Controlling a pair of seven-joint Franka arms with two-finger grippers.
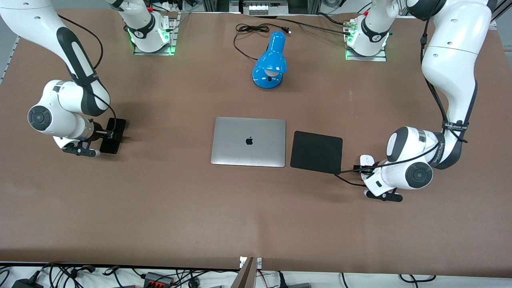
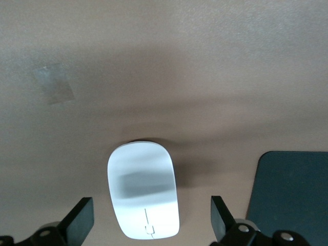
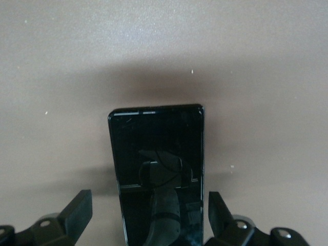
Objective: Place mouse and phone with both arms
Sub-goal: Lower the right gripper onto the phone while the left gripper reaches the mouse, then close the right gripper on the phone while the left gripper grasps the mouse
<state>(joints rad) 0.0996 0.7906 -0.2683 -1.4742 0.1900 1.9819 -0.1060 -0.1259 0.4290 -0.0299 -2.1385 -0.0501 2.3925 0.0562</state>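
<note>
We see the left gripper point(image 2: 148, 220) low over the mouse point(image 2: 144, 189), its two black fingers point(image 2: 79, 220) spread wide with one on each side of the white shell and a clear gap of table between each fingertip and the mouse; nothing is gripped. The mouse lies flat on the brown table point(image 1: 160, 208), just beside the mouse pad point(image 1: 316, 152) at that pad's edge toward the left arm's end of the table, close to the pad's corner nearer the front camera. In the left wrist view we can make out the thin centre line on the mouse and a corner of the pad point(image 2: 292, 195) beside it.

The right gripper point(image 3: 148, 218) is likewise down low and opened wide, its fingers point(image 3: 77, 212) straddling the phone point(image 3: 159, 174) without touching it. The phone rests flat on the table, well apart from the mouse pad, toward the right arm's end of the table, with its glossy black face up and the wrist reflected in it.

Between the phone and the mouse pad lies a closed silver laptop point(image 1: 248, 141), just beside the pad. A blue desk lamp point(image 1: 271, 62) stands farther from the front camera than the pad, with its black cord point(image 1: 250, 30) trailing toward the arms' bases.
</note>
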